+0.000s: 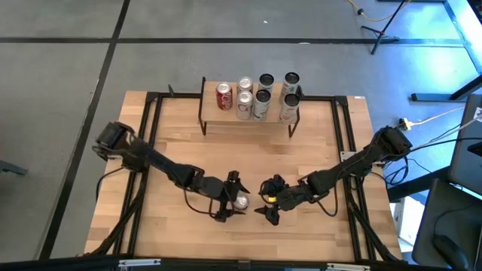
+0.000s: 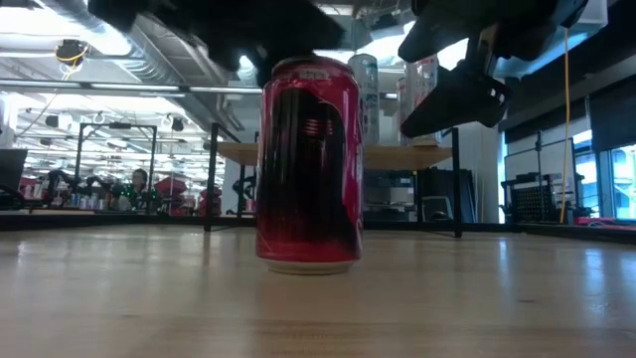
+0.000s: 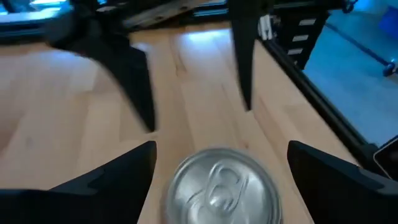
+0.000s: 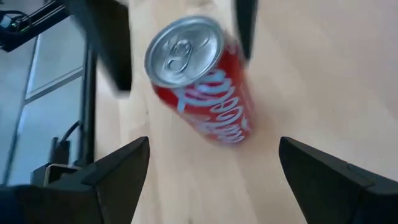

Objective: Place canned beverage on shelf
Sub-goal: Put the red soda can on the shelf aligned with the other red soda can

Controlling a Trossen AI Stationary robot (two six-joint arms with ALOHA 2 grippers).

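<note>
Upright on the wooden tabletop point(image 1: 181, 150), a red aluminium can point(image 2: 308, 164) stands between the left claw's point(image 1: 234, 202) spread, empty fingers; the right claw point(image 1: 269, 201) gapes beside it, also empty.

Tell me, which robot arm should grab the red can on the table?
Probably the left. The left gripper hangs right over the red can, fingers open on both sides. The right gripper is open too, but sits beside the can.
</note>
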